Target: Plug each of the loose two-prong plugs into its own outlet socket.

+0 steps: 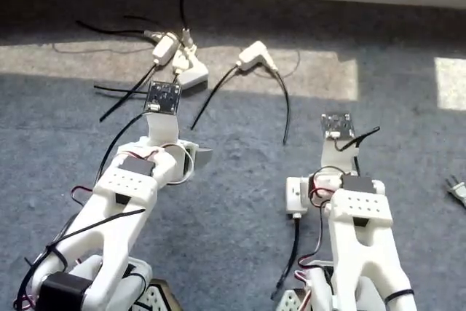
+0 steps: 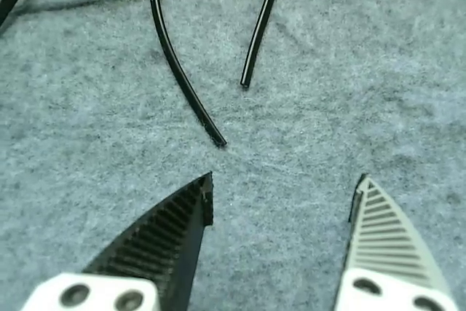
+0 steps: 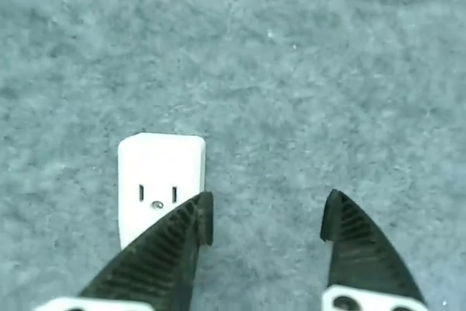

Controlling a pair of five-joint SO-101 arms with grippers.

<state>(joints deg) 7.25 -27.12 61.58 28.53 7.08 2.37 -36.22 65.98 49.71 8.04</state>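
Outlet socket (image 3: 162, 180) is lying face-up on the grey worktop (image 3: 328, 71). Right gripper (image 3: 266, 216) is hovering just beside the socket, jaws part open, gripping nothing. White plug (image 1: 251, 54) is lying well beyond the socket (black cord (image 1: 215, 97) attached). Left gripper (image 2: 284, 187), well apart from the socket, is hovering over black cord ends (image 2: 218, 138), jaws wide.
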